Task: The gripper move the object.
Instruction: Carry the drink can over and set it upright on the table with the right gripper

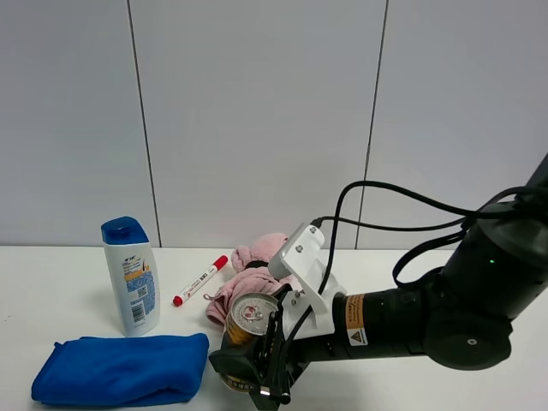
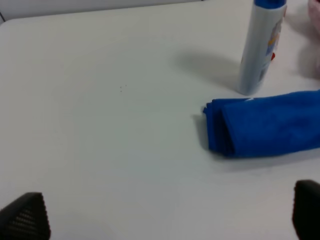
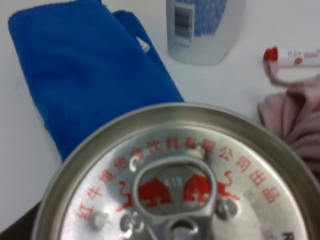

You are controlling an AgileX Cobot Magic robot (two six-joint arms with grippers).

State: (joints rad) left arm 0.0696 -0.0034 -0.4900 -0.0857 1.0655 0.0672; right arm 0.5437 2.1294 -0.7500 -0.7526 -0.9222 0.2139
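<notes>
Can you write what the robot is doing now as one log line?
right gripper: shut on gold can | left gripper: open, holding nothing | near can: blue cloth, pink cloth

The right arm point(image 1: 445, 312) is thick and black. It reaches in low and almost flat from the right of the can point(image 1: 254, 313). Black cables point(image 1: 385, 193) loop above it. A white bracket point(image 1: 304, 287) sits on its wrist, just behind the can. The right gripper point(image 1: 257, 355) has its fingers closed around the can's sides. The left gripper point(image 2: 165, 220) has its 2 fingertips point(image 2: 25, 217) spread far apart.
</notes>
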